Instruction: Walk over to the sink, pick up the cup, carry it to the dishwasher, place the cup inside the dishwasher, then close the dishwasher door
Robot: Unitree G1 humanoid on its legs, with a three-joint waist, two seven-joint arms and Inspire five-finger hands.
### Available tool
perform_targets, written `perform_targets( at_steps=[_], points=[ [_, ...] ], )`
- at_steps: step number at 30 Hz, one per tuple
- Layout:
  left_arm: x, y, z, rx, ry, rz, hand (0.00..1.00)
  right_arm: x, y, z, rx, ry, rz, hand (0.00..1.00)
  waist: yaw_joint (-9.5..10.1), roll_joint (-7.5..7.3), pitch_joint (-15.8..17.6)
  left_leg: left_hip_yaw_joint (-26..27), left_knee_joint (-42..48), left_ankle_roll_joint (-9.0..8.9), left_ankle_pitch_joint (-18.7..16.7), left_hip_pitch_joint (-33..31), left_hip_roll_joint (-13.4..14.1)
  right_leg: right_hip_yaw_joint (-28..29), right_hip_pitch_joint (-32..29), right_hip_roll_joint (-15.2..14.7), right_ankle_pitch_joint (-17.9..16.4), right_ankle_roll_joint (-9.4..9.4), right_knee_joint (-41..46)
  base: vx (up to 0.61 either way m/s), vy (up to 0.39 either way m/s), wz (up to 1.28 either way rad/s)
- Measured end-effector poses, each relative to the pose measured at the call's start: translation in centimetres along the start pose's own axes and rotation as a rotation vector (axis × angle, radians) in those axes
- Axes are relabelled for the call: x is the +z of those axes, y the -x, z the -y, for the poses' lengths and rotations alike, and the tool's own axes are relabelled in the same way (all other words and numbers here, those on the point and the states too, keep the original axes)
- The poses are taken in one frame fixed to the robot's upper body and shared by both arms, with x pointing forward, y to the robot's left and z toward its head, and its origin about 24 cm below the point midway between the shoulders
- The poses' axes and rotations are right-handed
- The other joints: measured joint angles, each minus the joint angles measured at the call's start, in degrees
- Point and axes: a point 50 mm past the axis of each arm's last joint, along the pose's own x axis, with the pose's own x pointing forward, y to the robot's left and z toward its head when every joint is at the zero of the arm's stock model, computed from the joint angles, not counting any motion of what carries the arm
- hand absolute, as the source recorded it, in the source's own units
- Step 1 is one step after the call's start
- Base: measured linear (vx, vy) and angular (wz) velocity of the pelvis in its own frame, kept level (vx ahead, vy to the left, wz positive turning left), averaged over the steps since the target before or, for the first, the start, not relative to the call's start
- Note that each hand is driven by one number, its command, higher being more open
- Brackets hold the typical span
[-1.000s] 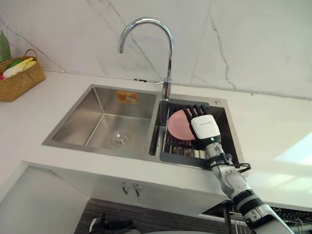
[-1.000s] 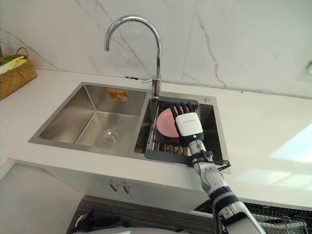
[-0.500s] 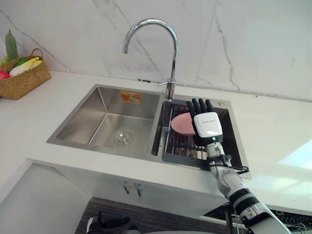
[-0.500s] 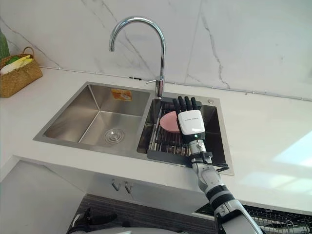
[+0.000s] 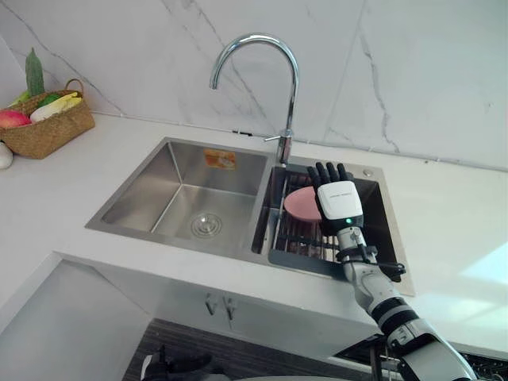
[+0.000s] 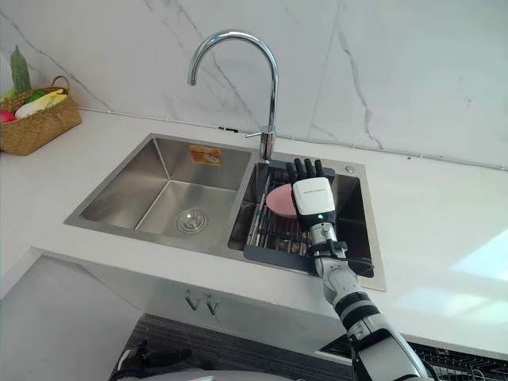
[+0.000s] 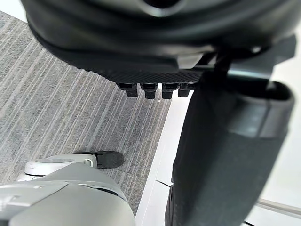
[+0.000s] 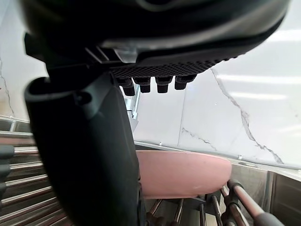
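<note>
Right hand (image 5: 340, 202), fingers straight and spread, sits centre right over the stainless-steel sink (image 5: 171, 171), just beside the round pink cup (image 5: 298, 205) on the dark wire rack (image 5: 295, 238). Left hand (image 7: 141, 52): fingers relaxed.

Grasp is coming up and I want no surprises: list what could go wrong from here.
1. The right robot hand has straight fingers by the pink cup, not round it. Closing may push the cup along the rack instead of gripping it.
2. The faucet stands just behind the hand, so a lift could clip it.
3. Fingertips might catch between the rack's bars.
</note>
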Motion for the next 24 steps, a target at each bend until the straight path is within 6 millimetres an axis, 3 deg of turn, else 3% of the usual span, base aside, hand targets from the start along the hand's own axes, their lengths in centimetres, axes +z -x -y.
perform_targets(
  at_steps=[3,4,9,14,24],
  points=[
    [0.0,0.0,0.0,0.0,-0.001,-0.004,1.0,-0.2,-0.2,-0.1,0.013,0.009,-0.004,1.0,0.23,-0.06,0.5,-0.23,-0.01,-0.01,0.0,-0.17,-0.05,-0.21,0.0,-0.05,-0.17,0.23,0.01,0.0,0.017,0.05],
    [0.1,0.0,0.0,0.0,0.0,-0.003,1.0,-0.3,-0.2,-0.3,0.021,0.013,-0.007,0.0,0.37,-0.08,0.93,-0.45,-0.01,-0.01,0.0,-0.3,-0.08,-0.4,-0.01,-0.08,-0.24,0.3,0.01,0.0,0.019,0.12],
    [0.1,-0.1,-0.4,0.016,0.018,-0.013,1.0,-0.4,-0.2,-0.2,0.021,0.013,-0.009,0.0,0.91,-0.55,1.89,-1.12,0.0,-0.02,0.25,-2.68,-0.11,-1.01,-2.0,-0.1,-0.08,0.12,0.15,0.03,0.008,0.06],
    [1.2,-0.3,-1.0,0.038,0.027,0.016,1.0,-0.9,-0.6,0.0,0.015,-0.039,-0.054,0.0,1.13,-1.92,2.93,-1.16,0.0,-0.03,0.44,-3.68,-0.1,-0.87,-3.07,-0.1,0.07,0.14,0.18,0.0,0.001,-0.01],
    [2.4,-0.4,-1.1,0.057,0.043,0.061,1.0,-1.8,-1.8,1.8,-0.095,-0.086,-0.061,0.0,1.95,-1.86,3.93,0.57,0.27,0.02,0.52,-4.0,0.37,1.21,-4.42,0.58,1.03,-0.38,-0.65,0.02,-0.005,-0.1]
  ],
)
